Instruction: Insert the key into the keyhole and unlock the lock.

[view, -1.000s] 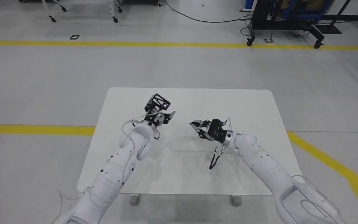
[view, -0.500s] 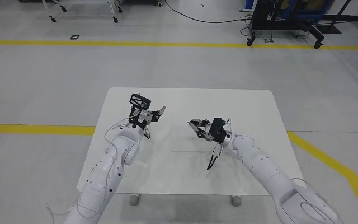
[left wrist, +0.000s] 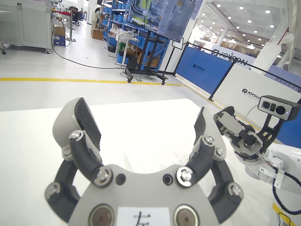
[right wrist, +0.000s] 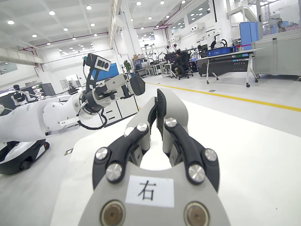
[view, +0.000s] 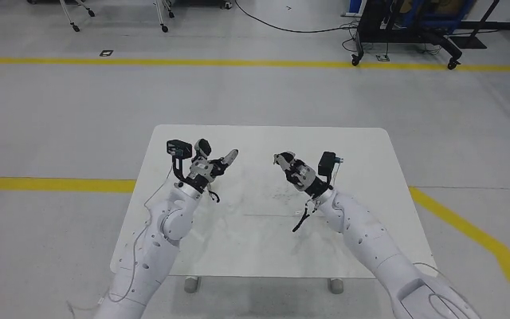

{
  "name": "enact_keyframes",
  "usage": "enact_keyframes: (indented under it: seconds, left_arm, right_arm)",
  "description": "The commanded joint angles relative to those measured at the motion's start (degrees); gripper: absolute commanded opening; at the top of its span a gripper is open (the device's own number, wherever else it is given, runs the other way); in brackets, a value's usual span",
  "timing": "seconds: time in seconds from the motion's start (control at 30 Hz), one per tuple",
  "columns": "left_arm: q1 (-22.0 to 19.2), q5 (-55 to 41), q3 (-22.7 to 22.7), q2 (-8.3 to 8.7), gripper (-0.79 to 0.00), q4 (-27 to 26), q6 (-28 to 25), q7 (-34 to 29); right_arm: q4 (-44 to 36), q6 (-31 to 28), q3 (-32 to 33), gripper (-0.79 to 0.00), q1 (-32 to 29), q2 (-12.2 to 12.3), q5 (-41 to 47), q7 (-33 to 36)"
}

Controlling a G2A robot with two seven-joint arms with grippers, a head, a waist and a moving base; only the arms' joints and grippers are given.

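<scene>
Seemingly inward: left gripper [left wrist: 141,106], right gripper [right wrist: 157,98].

Bright, even overhead light from ceiling lamps [right wrist: 51,13], with fisheye bowing at wrist-view edges.

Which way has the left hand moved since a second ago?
Yes: the left hand has shifted outward, toward the left edge of the table.

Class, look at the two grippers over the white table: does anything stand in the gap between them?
Nothing visible does. The left gripper, open, and the right gripper, shut, are apart above the table, and the gap between them holds no object.
</scene>
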Motion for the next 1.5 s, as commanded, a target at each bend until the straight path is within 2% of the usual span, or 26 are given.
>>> enact_keyframes:
  seconds: [0.0,0.1,0.17,0.3,0.33,0.47,0.5,0.57,0.63,0.77,0.83,0.97,1.13,1.47]
  left_arm:
    - [0.3,-0.1,0.3,-0.03,0.000,-0.2,-0.3,-0.5]
    - [1.7,-7.3,0.6,-0.41,0.000,-3.0,-3.6,-0.1]
    - [2.1,-14.7,0.5,-0.73,0.000,-2.9,-4.5,-1.9]
    - [1.0,-30.8,-0.1,-1.03,0.000,-1.8,-6.8,-11.6]
    - [0.9,-34.5,-0.3,-1.00,0.000,-1.6,-7.4,-14.5]
    - [0.5,-53.6,-1.0,-0.73,0.000,-1.3,-9.1,-30.7]
    - [0.2,-55.9,-1.4,-0.61,0.000,-1.1,-9.2,-33.0]
    - [-0.7,-62.2,-2.2,-0.34,0.000,-0.1,-8.4,-39.6]
    - [-1.4,-61.3,-2.3,-0.07,-0.095,0.4,-9.0,-42.8]
    - [-1.9,-54.5,-0.9,0.10,-0.209,0.7,-10.5,-43.7]
    - [-1.9,-52.5,-0.1,0.02,-0.296,0.5,-11.0,-42.8]
    - [-2.1,-49.3,0.8,-0.02,-0.409,0.7,-11.3,-41.7]
    - [-2.3,-48.0,2.0,-0.03,-0.474,0.8,-11.8,-42.4]
    - [-2.6,-41.9,3.5,-0.05,-0.496,0.9,-10.5,-39.4]
  right_arm:
    - [0.0,0.0,0.0,-0.785,0.0,0.0,0.0,0.0]
    - [0.0,0.0,0.0,-0.785,0.0,0.0,0.0,0.0]
    - [-0.8,0.7,0.5,-0.785,-0.7,-0.1,1.8,0.1]
    - [-0.3,-8.2,1.5,-0.785,-1.5,-0.6,14.1,4.1]
    - [0.5,-10.4,1.4,-0.785,-1.4,-0.9,17.8,6.0]
    - [1.3,-10.6,-2.0,-0.785,-0.6,-2.5,37.5,18.8]
    - [1.4,-10.6,-2.5,-0.785,-0.3,-2.7,41.3,21.6]
    - [2.2,-10.6,-3.9,-0.785,0.6,-3.2,54.9,32.5]
    - [3.3,-10.6,-4.4,-0.785,1.5,-3.4,64.4,41.0]
    - [4.7,-10.6,-4.0,-0.785,2.6,-3.7,77.3,52.9]
    - [5.7,-10.6,-3.6,-0.785,3.1,-3.8,81.3,57.4]
    - [7.0,-10.6,-3.1,-0.785,3.5,-4.3,86.8,64.1]
    - [8.3,-10.6,-2.8,-0.785,3.7,-5.1,90.0,68.8]
    - [10.4,-10.5,-2.9,-0.785,3.9,-7.0,96.8,77.3]
